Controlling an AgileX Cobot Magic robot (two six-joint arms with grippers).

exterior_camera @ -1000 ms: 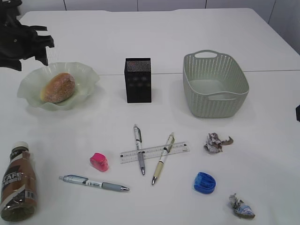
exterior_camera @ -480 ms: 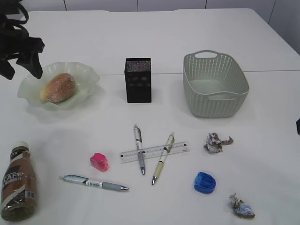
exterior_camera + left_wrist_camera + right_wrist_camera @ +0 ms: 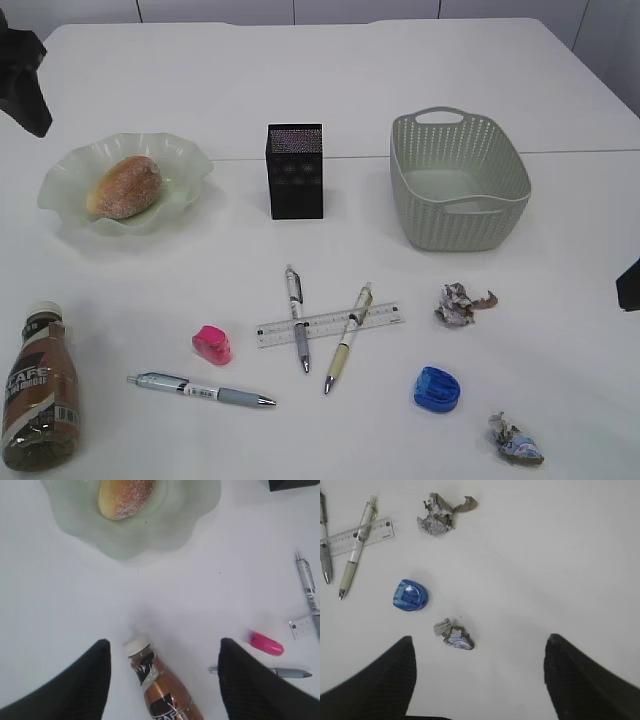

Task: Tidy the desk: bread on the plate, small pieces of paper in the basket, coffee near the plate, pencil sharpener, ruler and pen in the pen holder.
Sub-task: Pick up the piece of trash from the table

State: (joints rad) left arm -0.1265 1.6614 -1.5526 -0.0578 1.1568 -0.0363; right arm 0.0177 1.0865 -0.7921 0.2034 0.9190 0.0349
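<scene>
Two sets of fingers are spread wide and empty, and with the coffee (image 3: pixel 38 400) lying on its side at the near-left bench corner, well short of the plate (image 3: pixel 70 180), you could roll it off the edge if the left fingers (image 3: pixel 165 680) nudge it.

Both tools (image 3: pixel 162 680) (image 3: pixel 480 680) open, empty.

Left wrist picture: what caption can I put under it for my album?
Open left gripper hangs over the lying coffee, with the bread already on the plate.
</scene>
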